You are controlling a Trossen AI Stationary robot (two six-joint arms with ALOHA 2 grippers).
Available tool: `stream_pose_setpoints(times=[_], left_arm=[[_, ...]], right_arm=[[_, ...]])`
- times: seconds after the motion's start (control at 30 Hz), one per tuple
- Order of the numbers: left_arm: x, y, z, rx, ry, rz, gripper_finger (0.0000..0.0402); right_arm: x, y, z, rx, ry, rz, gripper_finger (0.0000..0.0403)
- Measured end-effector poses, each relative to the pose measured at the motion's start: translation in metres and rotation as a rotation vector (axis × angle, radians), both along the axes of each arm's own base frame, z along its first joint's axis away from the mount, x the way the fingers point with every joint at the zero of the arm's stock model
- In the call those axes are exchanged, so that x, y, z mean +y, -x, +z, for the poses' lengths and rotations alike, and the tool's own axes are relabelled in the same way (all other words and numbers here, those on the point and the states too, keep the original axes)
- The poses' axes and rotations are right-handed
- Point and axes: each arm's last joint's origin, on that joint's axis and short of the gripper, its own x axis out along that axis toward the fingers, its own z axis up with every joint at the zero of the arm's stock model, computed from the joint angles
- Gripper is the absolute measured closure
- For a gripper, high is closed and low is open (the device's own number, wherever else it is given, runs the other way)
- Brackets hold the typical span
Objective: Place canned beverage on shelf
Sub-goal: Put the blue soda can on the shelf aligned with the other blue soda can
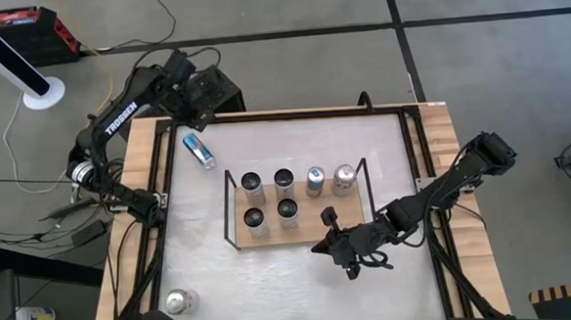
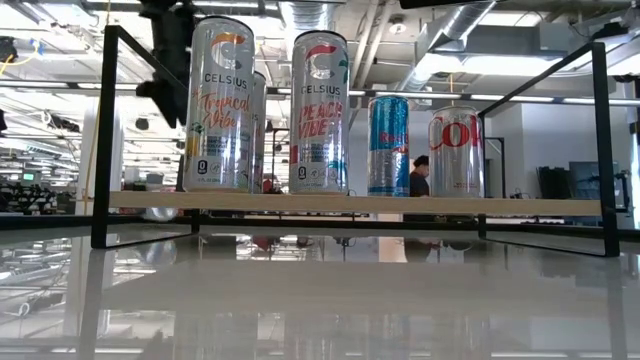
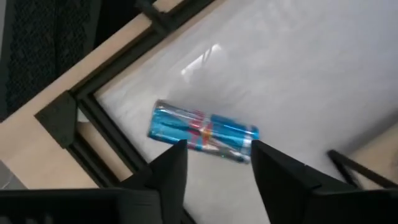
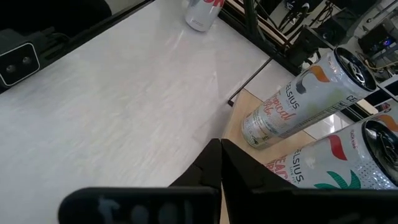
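Observation:
The shelf [image 1: 303,239] is a light-wood board in a black wire frame at mid-table. Several cans stand upright on it: tall Celsius cans [image 2: 222,105], a blue Red Bull can [image 2: 388,145] and a Coke can [image 2: 456,150]. Another blue Red Bull can [image 1: 198,150] lies on its side on the white tabletop at the far left. My left gripper [image 3: 217,163] hovers open above it, fingertips high over the can and clear of it. My right gripper [image 1: 321,244] is shut and empty by the shelf's near right corner [image 4: 249,109].
A red-and-white can [image 1: 179,301] stands at the table's near left corner and also shows in the right wrist view [image 4: 202,12]. Black rails [image 1: 156,186] frame the white tabletop. Bare tabletop [image 1: 302,286] lies between the shelf and the near edge.

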Motion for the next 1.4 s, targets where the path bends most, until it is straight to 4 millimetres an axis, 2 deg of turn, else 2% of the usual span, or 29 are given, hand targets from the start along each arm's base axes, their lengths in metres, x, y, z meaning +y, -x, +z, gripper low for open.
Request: stream_pose_setpoints(times=[0.17, 0.33, 0.5, 0.7, 0.83, 1.03, 1.17, 1.4], left_arm=[[-0.006, -0.009, 0.010, -0.023, -0.021, -0.004, 0.0276], [-0.012, -0.015, -0.002, 0.026, 0.005, -0.092, 0.0271], [-0.026, -0.023, -0.029, 0.155, 0.067, -0.400, 0.0236], [-0.052, -0.037, -0.061, 0.308, 0.101, -0.899, 0.0179], [-0.065, -0.043, -0.077, 0.519, 0.061, -1.069, 0.0153], [-0.070, -0.049, -0.102, 0.650, -0.030, -1.217, 0.0146], [-0.065, -0.052, -0.113, 0.675, -0.110, -1.249, 0.0146], [-0.063, -0.040, -0.130, 0.734, -0.062, -1.327, 0.0146]], right_arm=[[0.000, 0.000, 0.000, 0.000, -0.004, -0.003, 0.0372], [0.000, 0.000, 0.000, 0.006, -0.010, -0.007, 0.0374], [-0.001, 0.001, -0.002, 0.019, -0.002, -0.008, 0.0377], [-0.003, 0.000, -0.002, 0.019, -0.005, -0.018, 0.0372], [-0.006, -0.002, -0.002, 0.020, -0.006, -0.029, 0.0376], [-0.008, -0.003, -0.002, 0.034, -0.030, 0.002, 0.0374], [-0.008, -0.003, -0.002, 0.037, -0.035, 0.001, 0.0373], [-0.008, -0.002, -0.003, 0.056, -0.037, 0.012, 0.0375]])
